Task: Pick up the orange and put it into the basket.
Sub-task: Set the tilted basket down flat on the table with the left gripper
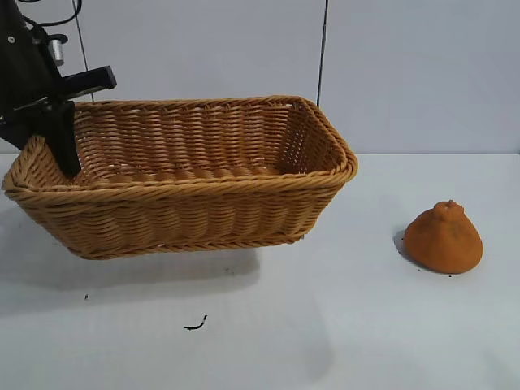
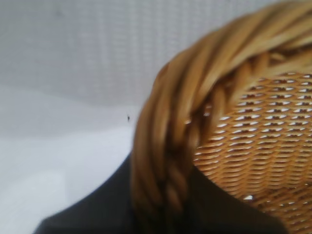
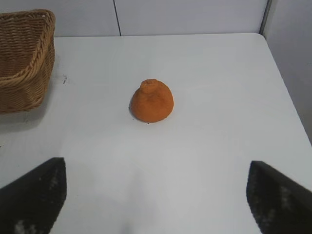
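Observation:
The orange [image 1: 444, 238] is a dull orange lump with a small knob on top. It sits on the white table at the right, apart from the basket. The tan wicker basket [image 1: 187, 223] is tilted, its left end raised off the table. My left gripper [image 1: 58, 142] is shut on the basket's braided rim [image 2: 165, 146] at its left end. My right gripper [image 3: 156, 195] is open and empty, out of the exterior view. In the right wrist view the orange [image 3: 152, 101] lies some way ahead of its fingertips [image 3: 41, 192], and the basket [image 3: 24, 58] shows off to the side.
A small dark scrap [image 1: 195, 324] lies on the white table [image 1: 325, 325] in front of the basket. A grey panelled wall [image 1: 406, 73] stands behind. The table's edge [image 3: 287, 97] shows in the right wrist view.

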Action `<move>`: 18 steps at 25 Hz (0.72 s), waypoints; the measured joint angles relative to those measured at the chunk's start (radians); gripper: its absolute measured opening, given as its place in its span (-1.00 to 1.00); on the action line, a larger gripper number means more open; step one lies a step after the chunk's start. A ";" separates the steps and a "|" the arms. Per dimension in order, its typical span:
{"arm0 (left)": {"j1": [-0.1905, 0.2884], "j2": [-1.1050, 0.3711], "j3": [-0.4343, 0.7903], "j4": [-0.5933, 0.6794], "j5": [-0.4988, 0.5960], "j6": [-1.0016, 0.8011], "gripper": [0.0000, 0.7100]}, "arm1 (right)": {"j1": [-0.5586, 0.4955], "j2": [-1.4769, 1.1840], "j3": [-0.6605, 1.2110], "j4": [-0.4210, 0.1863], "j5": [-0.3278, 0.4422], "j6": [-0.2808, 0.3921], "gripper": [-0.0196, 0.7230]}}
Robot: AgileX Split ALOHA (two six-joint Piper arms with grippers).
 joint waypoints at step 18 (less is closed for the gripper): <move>-0.058 0.108 -0.001 -0.020 -0.122 0.022 -0.53 | 0.000 0.000 0.000 0.000 0.001 0.000 0.92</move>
